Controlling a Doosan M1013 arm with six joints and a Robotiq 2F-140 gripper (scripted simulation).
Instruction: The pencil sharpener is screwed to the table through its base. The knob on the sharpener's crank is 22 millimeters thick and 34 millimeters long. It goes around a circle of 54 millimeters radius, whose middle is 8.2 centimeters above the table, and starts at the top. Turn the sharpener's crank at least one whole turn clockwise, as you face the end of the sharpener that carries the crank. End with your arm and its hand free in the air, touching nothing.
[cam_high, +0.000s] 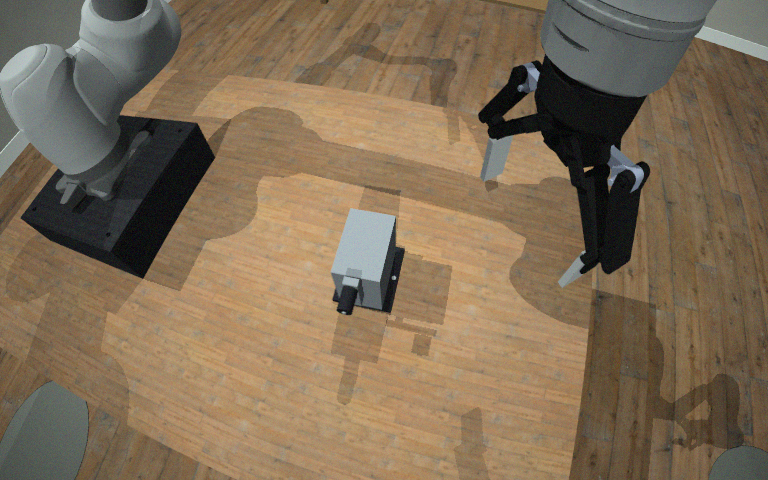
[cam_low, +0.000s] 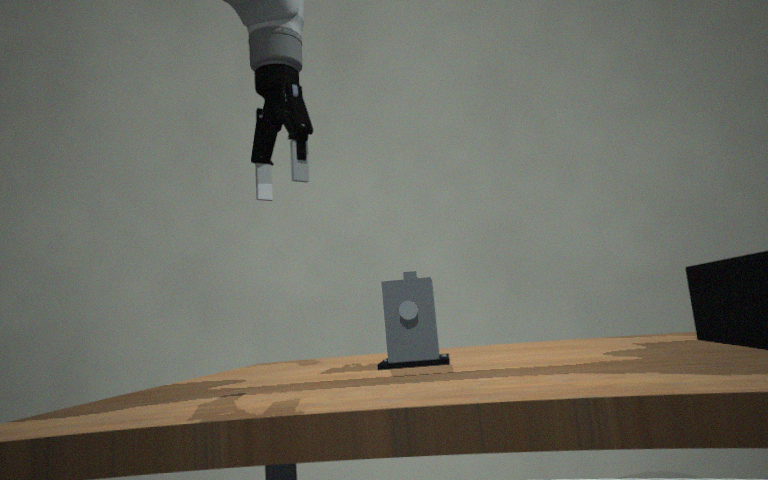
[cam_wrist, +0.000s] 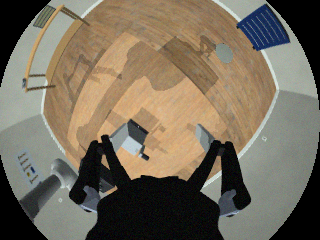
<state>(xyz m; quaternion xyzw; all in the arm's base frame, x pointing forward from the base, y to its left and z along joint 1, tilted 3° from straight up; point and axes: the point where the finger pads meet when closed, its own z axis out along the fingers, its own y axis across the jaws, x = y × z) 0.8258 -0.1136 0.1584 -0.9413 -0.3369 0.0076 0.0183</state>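
The grey pencil sharpener (cam_high: 365, 254) stands on its black base plate in the middle of the wooden table. Its crank arm points up at the near end, with the black knob (cam_high: 345, 303) at the top and sticking out toward the camera. In the exterior view the sharpener (cam_low: 410, 319) shows its other end, and only the crank's top (cam_low: 409, 275) peeks above the body. My gripper (cam_high: 532, 219) (cam_low: 282, 180) is open and empty. It hangs high above the table, well off to one side of the sharpener. In the wrist view the sharpener (cam_wrist: 132, 139) lies near the left fingertip, far below.
The arm's black pedestal (cam_high: 121, 186) stands at the table's far left and also shows in the exterior view (cam_low: 730, 297). The table's right edge runs below my gripper. A chair (cam_wrist: 40, 47) and a blue object (cam_wrist: 263, 27) stand on the floor.
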